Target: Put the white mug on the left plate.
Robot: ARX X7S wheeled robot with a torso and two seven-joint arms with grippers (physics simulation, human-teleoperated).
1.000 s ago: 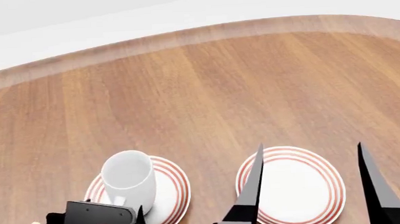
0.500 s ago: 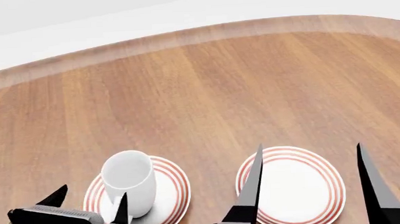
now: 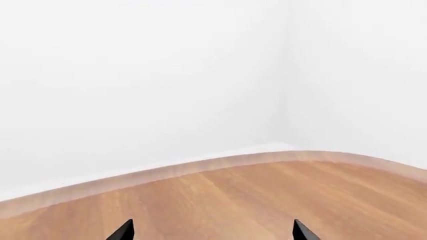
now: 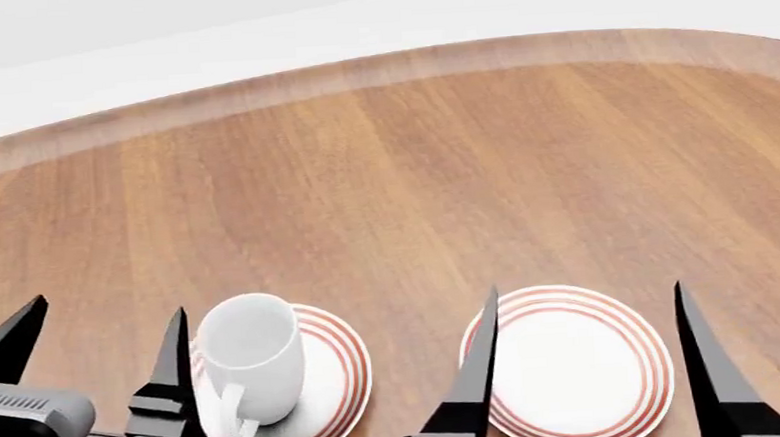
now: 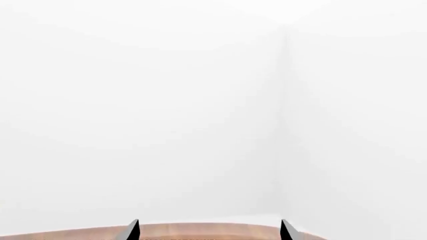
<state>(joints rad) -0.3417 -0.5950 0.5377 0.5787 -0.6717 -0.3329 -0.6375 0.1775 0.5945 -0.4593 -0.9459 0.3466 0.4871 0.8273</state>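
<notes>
Your left tool (image 4: 96, 339) has let go and pulled clear: its two fingers stand spread apart, pointing away from you, with nothing between them, just to the left of the white mug (image 4: 250, 358). The mug stands upright on the left plate (image 4: 334, 367), handle turned toward you, sitting a little toward the plate's left side but inside the red rings. By my reading that means the placing itself is done (what remains is only to keep the arm away from the mug).

A second ago the left tool was low at the near edge of the plate, its body right beneath the mug's handle; half a second ago it had slid out to the left; now it is raised and level, fingers forward. The mug has not shifted across those pictures, nor has the plate.

Your right tool (image 4: 583, 319) is also wide open and empty, its fingers straddling the right plate (image 4: 572, 369) above the desk (image 4: 402, 178); it has drifted only slightly leftward.
</notes>
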